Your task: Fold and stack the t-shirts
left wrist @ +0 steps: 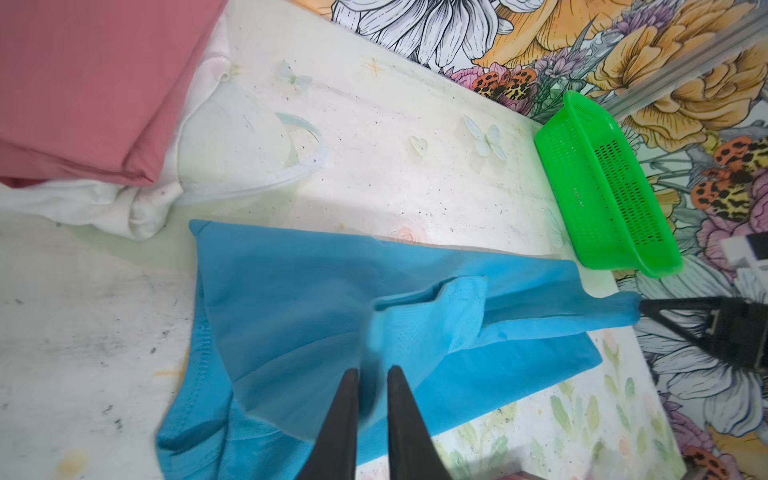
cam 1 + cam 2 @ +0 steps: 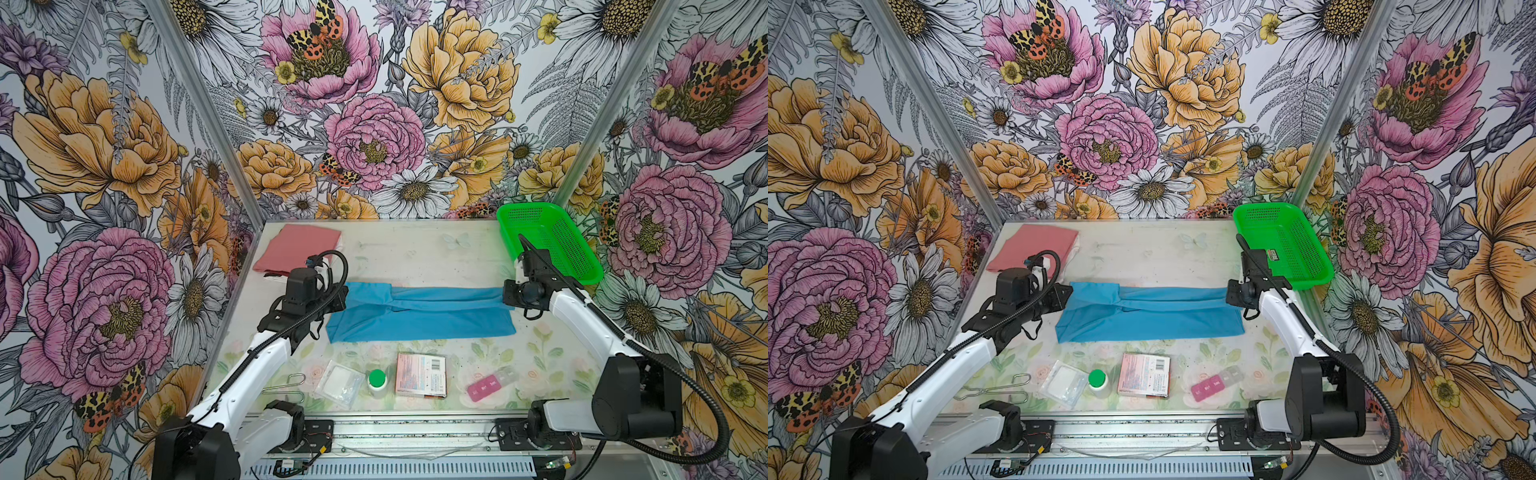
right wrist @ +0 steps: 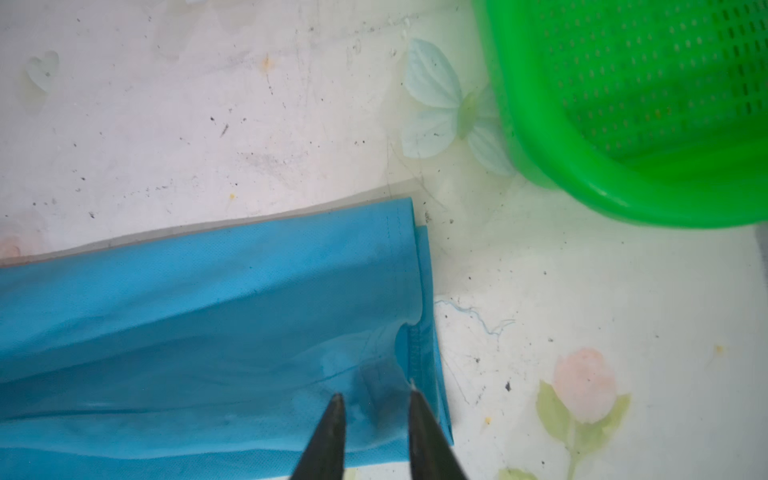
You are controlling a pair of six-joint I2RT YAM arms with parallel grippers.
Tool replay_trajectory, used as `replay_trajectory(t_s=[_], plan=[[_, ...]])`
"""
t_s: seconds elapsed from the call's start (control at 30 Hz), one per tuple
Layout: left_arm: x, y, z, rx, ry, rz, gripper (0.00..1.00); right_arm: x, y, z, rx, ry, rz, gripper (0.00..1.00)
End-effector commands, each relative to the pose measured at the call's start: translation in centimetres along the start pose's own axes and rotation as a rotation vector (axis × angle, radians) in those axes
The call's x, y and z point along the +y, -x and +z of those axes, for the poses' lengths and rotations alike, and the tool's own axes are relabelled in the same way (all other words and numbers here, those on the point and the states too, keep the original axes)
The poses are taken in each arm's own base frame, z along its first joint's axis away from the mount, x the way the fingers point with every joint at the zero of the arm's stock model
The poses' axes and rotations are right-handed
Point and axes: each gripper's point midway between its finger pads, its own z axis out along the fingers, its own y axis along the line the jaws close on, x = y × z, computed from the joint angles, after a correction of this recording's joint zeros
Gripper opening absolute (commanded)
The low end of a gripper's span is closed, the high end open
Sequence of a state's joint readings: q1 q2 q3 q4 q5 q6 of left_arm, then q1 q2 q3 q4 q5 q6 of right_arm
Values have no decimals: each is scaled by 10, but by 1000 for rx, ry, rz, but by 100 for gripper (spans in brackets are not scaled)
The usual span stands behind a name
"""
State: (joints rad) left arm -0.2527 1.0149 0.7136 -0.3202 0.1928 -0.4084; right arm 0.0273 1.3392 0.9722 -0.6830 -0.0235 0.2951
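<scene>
A sky-blue t-shirt [image 2: 419,311] [image 2: 1150,311] lies across the middle of the table, folded into a long band with its far edge doubled over. My left gripper [image 2: 343,297] [image 1: 372,370] is at its left end, jaws a little apart with blurred blue cloth [image 1: 332,299] around the tips. My right gripper [image 2: 505,293] [image 3: 376,390] is at the right end, jaws apart just above the hem [image 3: 415,345]. A folded salmon-pink t-shirt [image 2: 297,247] [image 1: 91,83] rests on white fabric [image 1: 104,203] at the back left.
A green mesh basket [image 2: 548,241] [image 3: 623,104] stands at the back right, close behind my right arm. Along the front edge lie metal tongs [image 2: 286,386], a clear pouch [image 2: 338,382], a green-capped bottle [image 2: 377,380], a pink box [image 2: 422,374] and a pink pill case [image 2: 484,386].
</scene>
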Motion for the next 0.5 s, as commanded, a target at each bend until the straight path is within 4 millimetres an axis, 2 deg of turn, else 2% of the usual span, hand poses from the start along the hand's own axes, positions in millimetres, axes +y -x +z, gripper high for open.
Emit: replay_trajectory(t_s=[0.0, 0.1, 0.2, 0.27, 0.37, 0.4, 0.47], plan=[[-3, 26, -26, -132, 31, 44, 40, 11, 21, -26, -102, 46, -5, 90], [-11, 42, -43, -192, 16, 69, 55, 18, 33, -36, -129, 78, -11, 98], [-16, 47, -44, -179, -7, 77, 62, 29, 38, -31, -105, 127, -21, 99], [-21, 44, -37, -141, -42, 77, 71, 38, 35, -20, -65, 165, -33, 99], [-25, 32, -15, -55, -91, 62, 95, 51, 24, 2, 14, 191, -65, 99], [-25, 26, -6, -26, -102, 56, 99, 57, 19, 11, 42, 197, -82, 99], [-23, 14, 12, 20, -122, 37, 99, 69, 7, 27, 99, 199, -114, 99]])
